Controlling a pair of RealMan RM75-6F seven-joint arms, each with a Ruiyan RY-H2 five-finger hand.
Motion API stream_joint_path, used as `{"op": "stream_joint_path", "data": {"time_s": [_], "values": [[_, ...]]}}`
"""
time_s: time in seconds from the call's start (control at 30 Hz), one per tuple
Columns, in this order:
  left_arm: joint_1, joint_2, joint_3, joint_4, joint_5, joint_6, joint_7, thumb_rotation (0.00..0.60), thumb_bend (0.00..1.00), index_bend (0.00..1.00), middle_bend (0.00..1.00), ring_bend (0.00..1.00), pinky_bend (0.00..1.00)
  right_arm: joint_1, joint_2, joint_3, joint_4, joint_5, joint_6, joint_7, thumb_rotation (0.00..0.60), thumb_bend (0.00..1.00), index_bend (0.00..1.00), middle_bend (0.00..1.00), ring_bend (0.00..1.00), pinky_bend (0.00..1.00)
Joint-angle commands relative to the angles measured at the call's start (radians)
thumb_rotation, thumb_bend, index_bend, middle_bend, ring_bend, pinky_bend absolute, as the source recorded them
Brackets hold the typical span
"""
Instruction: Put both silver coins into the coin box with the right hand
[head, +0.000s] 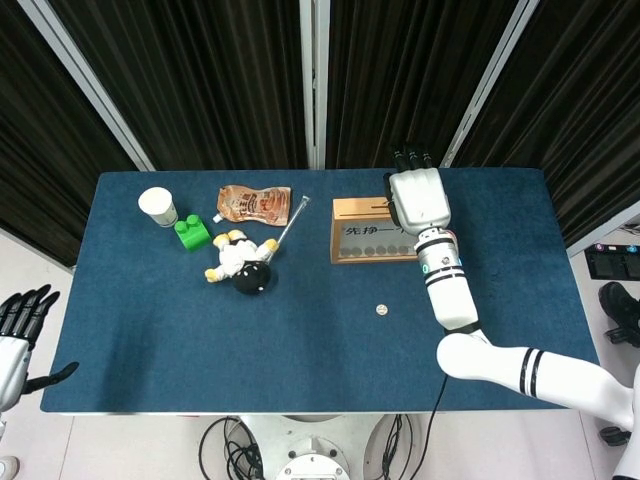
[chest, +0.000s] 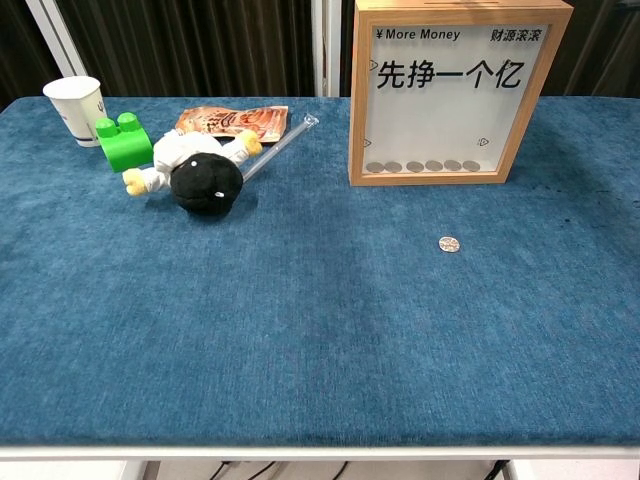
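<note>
Wooden coin box (head: 375, 230) stands upright on the blue table (head: 300, 340), head view. Right hand (head: 418, 196) is positioned over the box's right end, back of hand to camera; finger state cannot be told. Left hand (head: 18, 325) sits off the table's left edge, fingers spread, holding nothing. One silver coin (head: 380, 311) lies on the cloth in front of the box.

Chest view: coin box (chest: 455, 95) shows a row of coins along its floor; silver coin (chest: 449, 244) lies apart from it. Neither hand visible.

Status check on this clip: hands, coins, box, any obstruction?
Right robot hand over wooden coin box, grip hidden. Left robot hand open, off table. One silver coin lies on blue cloth. Nothing blocks it.
</note>
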Motion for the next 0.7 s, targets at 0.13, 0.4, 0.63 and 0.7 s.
{"op": "stream_joint_path", "data": {"time_s": [0.13,0.4,0.63,0.7], "values": [[0.002,-0.002,0.001,0.004,-0.003,-0.001,-0.005,0.6,0.07,0.06,0.0,0.0,0.0,0.027,0.002,-0.039,0.005,0.028,0.024,-0.007,0.6,0.44,0.74,0.09,0.0,0.0],[0.001,-0.006,0.001,0.009,-0.004,-0.002,-0.006,0.6,0.07,0.06,0.0,0.0,0.0,0.052,0.005,-0.067,0.007,0.062,0.037,0.002,0.6,0.44,0.74,0.09,0.0,0.0],[0.001,-0.005,0.001,0.009,-0.007,-0.003,-0.007,0.6,0.07,0.06,0.0,0.0,0.0,0.068,0.008,-0.089,0.009,0.076,0.038,0.011,0.6,0.44,0.7,0.09,0.0,0.0],[0.001,-0.005,0.001,0.01,-0.008,-0.003,-0.008,0.6,0.07,0.06,0.0,0.0,0.0,0.072,0.01,-0.096,0.009,0.079,0.036,0.014,0.6,0.44,0.66,0.09,0.0,0.0]]}}
